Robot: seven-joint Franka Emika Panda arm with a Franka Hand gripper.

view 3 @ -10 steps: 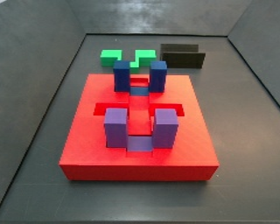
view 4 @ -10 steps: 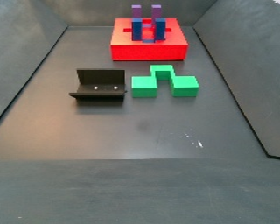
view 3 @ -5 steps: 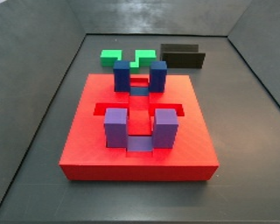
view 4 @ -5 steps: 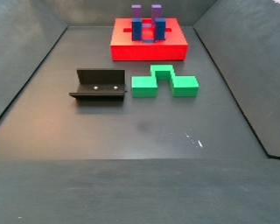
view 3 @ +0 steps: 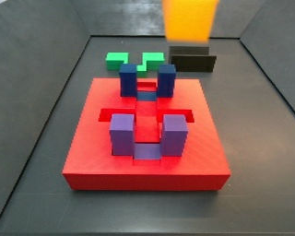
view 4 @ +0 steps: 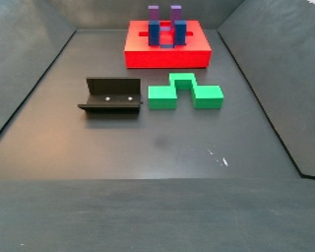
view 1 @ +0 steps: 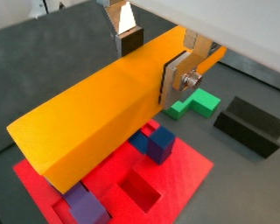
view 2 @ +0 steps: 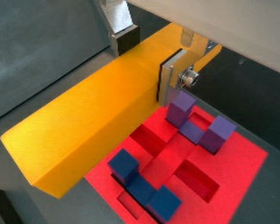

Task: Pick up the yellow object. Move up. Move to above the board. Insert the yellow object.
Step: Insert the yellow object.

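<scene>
My gripper (view 1: 152,56) is shut on the yellow object (view 1: 101,114), a long smooth orange-yellow bar clamped across its width between the silver fingers (view 1: 178,77). Both wrist views show it held in the gripper (view 2: 149,54), the yellow object (view 2: 95,122) stretching out over the board (view 2: 230,179). The board (view 3: 144,147) is a red slab with slots, blue blocks (view 3: 155,79) and purple blocks (view 3: 147,132). In a side view the bar's lower end (view 3: 188,20) hangs from the top edge, high over the far end; the gripper itself is out of frame there.
A green block (view 4: 184,92) lies on the dark floor beside the board (view 4: 169,57). The black fixture (view 4: 111,96) stands close to it. One wrist view also shows below the bar, the green block (view 1: 192,103) and the fixture (view 1: 250,124). Grey walls (view 3: 45,111) enclose the floor.
The yellow object's lower end has come into a side view at the top edge; earlier frames showed no bar there. Board, green block and fixture have not moved.
</scene>
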